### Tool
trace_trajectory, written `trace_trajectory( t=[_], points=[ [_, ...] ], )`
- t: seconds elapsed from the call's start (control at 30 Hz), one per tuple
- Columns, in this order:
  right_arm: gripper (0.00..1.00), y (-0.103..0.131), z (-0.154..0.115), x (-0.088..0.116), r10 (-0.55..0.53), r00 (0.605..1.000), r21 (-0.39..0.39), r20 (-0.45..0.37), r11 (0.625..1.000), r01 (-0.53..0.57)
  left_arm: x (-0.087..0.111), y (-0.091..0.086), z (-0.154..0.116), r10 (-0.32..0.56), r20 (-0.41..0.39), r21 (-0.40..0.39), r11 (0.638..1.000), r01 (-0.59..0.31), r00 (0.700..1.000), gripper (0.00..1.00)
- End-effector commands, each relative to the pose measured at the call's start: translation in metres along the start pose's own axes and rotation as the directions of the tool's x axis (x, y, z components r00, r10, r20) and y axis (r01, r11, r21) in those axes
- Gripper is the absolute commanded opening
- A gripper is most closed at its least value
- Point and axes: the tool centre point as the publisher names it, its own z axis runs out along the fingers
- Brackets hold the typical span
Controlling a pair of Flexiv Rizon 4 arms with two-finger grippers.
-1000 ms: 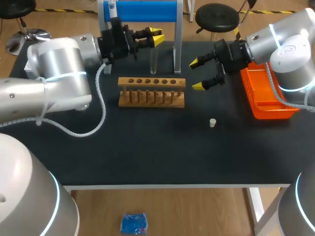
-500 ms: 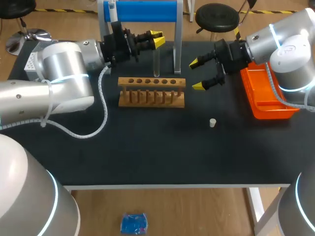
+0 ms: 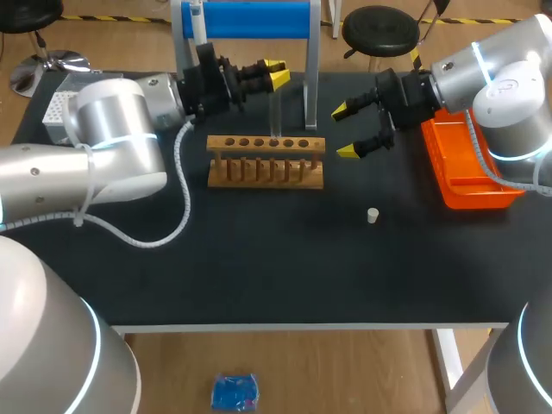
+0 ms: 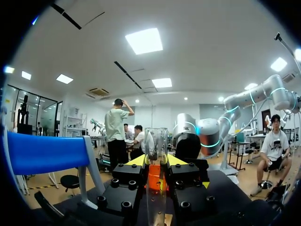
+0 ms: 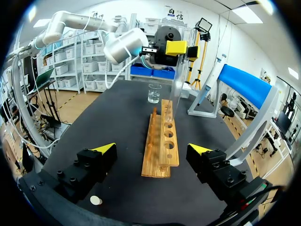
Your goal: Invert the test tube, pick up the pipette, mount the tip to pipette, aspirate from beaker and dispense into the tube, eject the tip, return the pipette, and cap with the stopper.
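A clear test tube (image 3: 277,114) hangs upright over the wooden rack (image 3: 266,161), its lower end at the rack's hole row. My left gripper (image 3: 274,72) is shut on its upper part; in the left wrist view the tube (image 4: 156,141) runs between the yellow tips of that gripper (image 4: 156,160). In the right wrist view the tube (image 5: 172,96) hangs above the rack (image 5: 162,141), ahead of my right gripper (image 5: 153,151). My right gripper (image 3: 348,130) stands open and empty to the right of the rack. A small white stopper (image 3: 373,215) lies on the mat, seen too beside the right gripper (image 5: 96,200).
An orange tray (image 3: 470,168) sits at the table's right edge, behind the right gripper. A blue-topped stand (image 3: 250,19) rises behind the rack. A glass beaker (image 5: 154,93) stands past the rack's far end. A white box (image 3: 59,105) sits at the far left.
My left gripper has lowered the tube a little, over the rack's holes. The right arm has not moved.
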Motion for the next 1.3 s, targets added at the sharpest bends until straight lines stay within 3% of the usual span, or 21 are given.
trace_trajectory(
  t=[0.03, 0.73, 1.3],
  points=[
    [1.00, 0.001, -0.002, 0.000, 0.001, 1.000, 0.004, -0.003, 1.000, -0.001, -0.001, 0.004, 0.002, -0.002, 0.002, 0.006, 1.000, 0.002, 1.000, 0.00],
    [1.00, 0.001, -0.002, 0.000, 0.001, 1.000, 0.004, -0.003, 1.000, -0.001, -0.004, 0.018, -0.004, -0.022, 0.031, -0.004, 1.000, 0.023, 0.999, 0.00],
    [1.00, 0.001, -0.002, 0.000, 0.001, 1.000, 0.004, -0.003, 1.000, -0.001, -0.006, 0.026, -0.008, 0.006, 0.007, -0.187, 0.982, -0.005, 1.000, 0.00]
  ],
)
